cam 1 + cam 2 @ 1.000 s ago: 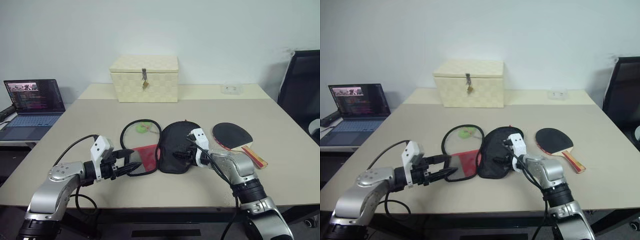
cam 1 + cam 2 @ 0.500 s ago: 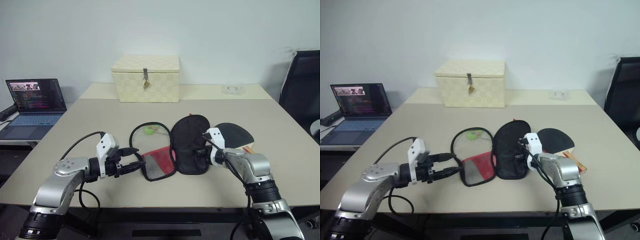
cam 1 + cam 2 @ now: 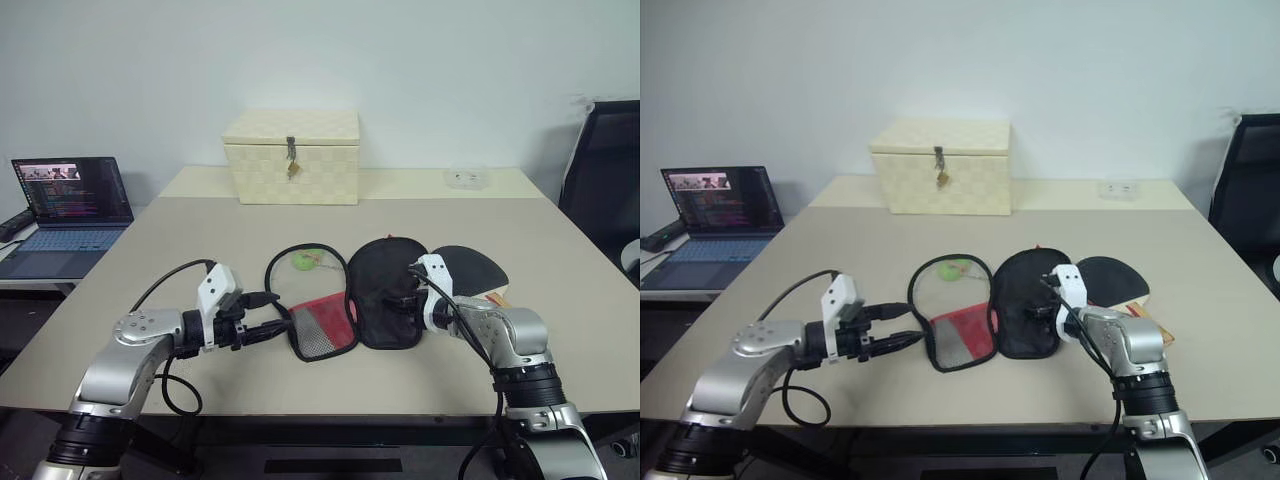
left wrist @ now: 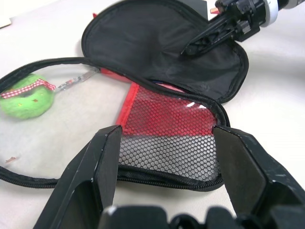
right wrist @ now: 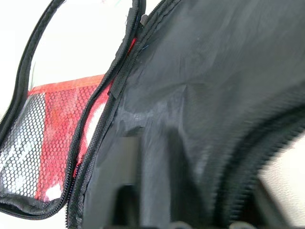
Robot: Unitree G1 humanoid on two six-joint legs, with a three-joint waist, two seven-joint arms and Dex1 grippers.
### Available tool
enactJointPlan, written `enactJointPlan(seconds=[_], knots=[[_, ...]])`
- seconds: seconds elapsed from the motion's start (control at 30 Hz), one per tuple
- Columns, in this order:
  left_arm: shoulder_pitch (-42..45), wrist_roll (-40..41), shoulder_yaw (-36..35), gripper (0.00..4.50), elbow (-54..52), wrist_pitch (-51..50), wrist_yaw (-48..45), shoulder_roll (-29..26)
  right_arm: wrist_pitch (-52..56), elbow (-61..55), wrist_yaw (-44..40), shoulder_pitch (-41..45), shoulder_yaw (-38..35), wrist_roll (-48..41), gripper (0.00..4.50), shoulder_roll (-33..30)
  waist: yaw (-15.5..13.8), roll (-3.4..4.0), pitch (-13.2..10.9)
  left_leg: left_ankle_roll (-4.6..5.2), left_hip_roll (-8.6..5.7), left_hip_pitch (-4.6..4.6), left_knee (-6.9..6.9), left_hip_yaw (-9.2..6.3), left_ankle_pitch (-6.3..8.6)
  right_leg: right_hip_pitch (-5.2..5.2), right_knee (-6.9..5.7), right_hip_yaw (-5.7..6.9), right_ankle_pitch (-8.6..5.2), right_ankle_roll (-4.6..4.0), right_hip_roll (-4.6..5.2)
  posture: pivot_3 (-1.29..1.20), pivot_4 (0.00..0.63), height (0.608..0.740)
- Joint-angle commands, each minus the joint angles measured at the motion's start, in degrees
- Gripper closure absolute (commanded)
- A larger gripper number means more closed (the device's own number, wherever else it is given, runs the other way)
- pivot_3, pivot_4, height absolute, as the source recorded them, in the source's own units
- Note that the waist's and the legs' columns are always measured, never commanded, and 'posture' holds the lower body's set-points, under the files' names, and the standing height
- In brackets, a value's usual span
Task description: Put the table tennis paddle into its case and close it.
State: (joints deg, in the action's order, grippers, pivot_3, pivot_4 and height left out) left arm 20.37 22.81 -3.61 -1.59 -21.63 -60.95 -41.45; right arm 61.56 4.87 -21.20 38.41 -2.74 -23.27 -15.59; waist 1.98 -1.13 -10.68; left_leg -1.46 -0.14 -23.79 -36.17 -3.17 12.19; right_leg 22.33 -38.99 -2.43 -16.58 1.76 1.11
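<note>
Right now, in the left eye view, the case (image 3: pixel 350 295) lies unzipped and spread flat on the table (image 3: pixel 180 240), its black fabric half on one side and its red mesh pocket half on the other. The left gripper (image 3: pixel 278 314) hangs level just beside the mesh half's outer edge, fingers spread wide and empty. The right gripper (image 3: pixel 405 297) sits over the black half of the case; whether its fingers pinch the fabric I cannot tell from here. The table tennis paddle (image 3: pixel 470 272) lies just beyond the case on the side away from the mesh, its black face partly hidden behind the right wrist, so it is not yet inside. A small green plush charm rests within the loop of the mesh half's zip edge. A cream checkered box (image 3: pixel 291 157) stands well behind the case, and a laptop (image 3: pixel 70 205) sits far off past the mesh side.

Next, the left wrist view shows both wide-set left fingers (image 4: pixel 97 167) framing the mesh pocket's near edge without touching it, with the right gripper's tips (image 4: pixel 190 47) resting on the black lining.

Lastly, the right wrist view looks along the black lining and zip edge at very close range; the finger spacing stays unclear.

Likely trouble: the paddle's face lies right against the case flap, so dragging the soft flap could nudge the paddle away, or the flap could fold back shut before the paddle goes in. The charm inside the zip loop may also foul closing.
</note>
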Motion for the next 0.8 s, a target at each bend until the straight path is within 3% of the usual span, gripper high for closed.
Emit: enactJointPlan(seconds=[0.03, 0.17, 0.3, 0.47, 0.8], knots=[[0.49, -0.1, -0.27, 1.22, -0.39, 1.37, -0.32, -0.24, -1.99, -3.5, -2.33, 1.93, 0.79, 1.34, 1.35, -4.95, -0.01, 0.01, -0.01, 0.0, -0.01, 0.0, 0.0, 0.0, 0.0, 0.0, 0.0, 0.01, 0.0, 0.0, 0.0, 0.0, 0.15, 0.74], [0.32, -0.17, -0.2, 1.22, -0.39, 1.66, -0.09, 0.03, -3.97, -4.72, -8.01, 2.37, 3.67, 3.1, 0.03, -14.0, -0.12, 0.02, -0.02, 0.0, -0.08, -0.02, 0.0, 0.0, 0.0, 0.0, 0.03, 0.03, -0.01, 0.02, 0.0, 0.0, 0.15, 0.74], [0.4, -0.14, 0.09, 1.22, -0.38, 1.81, -0.05, 0.31, -5.3, -3.83, -15.01, 2.82, 3.04, 3.0, 0.03, -23.65, -0.12, 0.02, -0.03, 0.0, -0.06, -0.02, 0.03, 0.0, 0.0, 0.0, 0.05, 0.02, -0.02, 0.02, 0.0, 0.0, 0.15, 0.74], [1.12, -0.23, 0.51, 1.22, 0.39, 2.15, -0.47, 0.5, -10.39, 4.6, -16.62, 2.61, 2.21, 6.75, 0.03, -30.03, -0.12, 0.0, -0.04, 0.0, -0.05, 0.0, 0.03, 0.09, 0.0, -0.01, 0.05, 0.0, -0.02, 0.02, 0.01, 0.0, 0.15, 0.74], [3.37, -0.81, 1.73, 1.22, 2.17, 3.09, -1.58, 0.97, -19.82, 26.54, -17.41, 4.81, 3.41, 12.69, 0.03, -29.62, 0.17, 0.0, -0.06, 0.0, -0.06, 0.0, 0.03, 0.28, 0.0, 0.0, 0.03, -0.06, -0.01, 0.01, -0.01, 0.0, 0.15, 0.74]])
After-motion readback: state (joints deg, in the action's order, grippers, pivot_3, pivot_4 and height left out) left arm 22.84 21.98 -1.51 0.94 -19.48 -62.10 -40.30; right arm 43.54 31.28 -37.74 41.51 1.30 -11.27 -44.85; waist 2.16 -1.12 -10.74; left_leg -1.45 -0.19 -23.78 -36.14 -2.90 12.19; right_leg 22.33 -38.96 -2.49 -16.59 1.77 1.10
